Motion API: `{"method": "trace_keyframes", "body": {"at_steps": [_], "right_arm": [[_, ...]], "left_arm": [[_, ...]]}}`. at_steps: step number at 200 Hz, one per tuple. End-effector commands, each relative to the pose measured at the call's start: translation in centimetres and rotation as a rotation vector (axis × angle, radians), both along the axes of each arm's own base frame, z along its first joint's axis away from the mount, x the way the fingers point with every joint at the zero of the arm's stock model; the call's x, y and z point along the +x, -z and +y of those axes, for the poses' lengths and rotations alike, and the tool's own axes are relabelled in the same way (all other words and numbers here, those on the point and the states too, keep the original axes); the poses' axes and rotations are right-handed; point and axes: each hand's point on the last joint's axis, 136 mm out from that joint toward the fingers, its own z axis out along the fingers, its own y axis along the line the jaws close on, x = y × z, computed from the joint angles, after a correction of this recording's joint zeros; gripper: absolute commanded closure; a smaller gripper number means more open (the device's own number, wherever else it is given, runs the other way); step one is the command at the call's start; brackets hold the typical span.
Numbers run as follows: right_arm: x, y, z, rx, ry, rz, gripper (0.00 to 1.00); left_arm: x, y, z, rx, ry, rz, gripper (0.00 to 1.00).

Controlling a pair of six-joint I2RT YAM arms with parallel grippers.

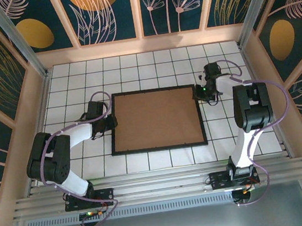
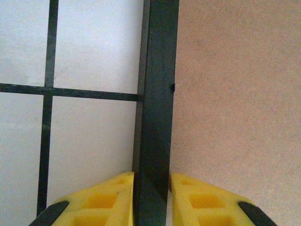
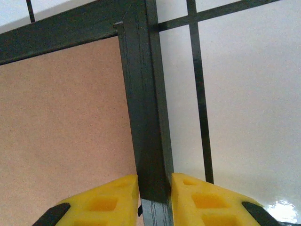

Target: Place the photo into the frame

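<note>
A thin black rectangular frame (image 1: 161,147) lies mid-picture on a white tiled table (image 1: 134,70) with dark flowery walls (image 1: 104,13). The left gripper (image 2: 151,181) and right gripper (image 3: 154,183) pinch its edges.

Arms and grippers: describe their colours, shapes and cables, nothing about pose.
Both the left arm and the right arm have white tubular links and bulky black joint housings, on black bases. A lilac cable loops loosely along each. In the wrist views the fingers are bright yellow moulded wedges with rectangular recessed pockets and black outer patches.
</note>
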Motion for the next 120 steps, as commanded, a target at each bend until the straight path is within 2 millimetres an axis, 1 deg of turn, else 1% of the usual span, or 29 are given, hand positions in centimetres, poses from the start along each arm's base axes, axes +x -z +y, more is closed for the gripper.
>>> {"method": "trace_keyframes", "body": {"at_steps": [1, 28, 47, 64, 75, 96, 120], "right_arm": [[-0.7, 0.1, 0.2, -0.003, -0.018, 0.021, 0.75], [-0.3, -1.1, 0.7, 0.056, -0.012, -0.003, 0.71], [0.0, -2.1, 0.5, 0.093, 0.006, -0.027, 0.68], [-0.1, -2.5, 0.0, 0.099, 0.022, -0.034, 0.67], [-0.3, -2.4, -0.3, 0.091, 0.026, -0.031, 0.69], [-0.8, -2.0, -0.8, 0.067, 0.029, -0.017, 0.75], [-1.1, -1.4, -0.8, 0.06, 0.026, -0.002, 0.79]], "left_arm": [[-0.8, 1.1, -0.6, 0.0, 0.035, 0.049, 0.75], [-0.8, 1.1, -0.6, 0.001, 0.038, 0.047, 0.75], [-0.9, 1.1, -0.6, 0.0, 0.037, 0.048, 0.75], [-0.8, 1.1, -0.7, -0.001, 0.04, 0.046, 0.75], [-0.8, 1.1, -0.7, -0.001, 0.042, 0.046, 0.75], [-0.8, 1.1, -0.7, -0.003, 0.044, 0.046, 0.75], [-0.8, 1.2, -0.7, -0.001, 0.047, 0.047, 0.75]]}}
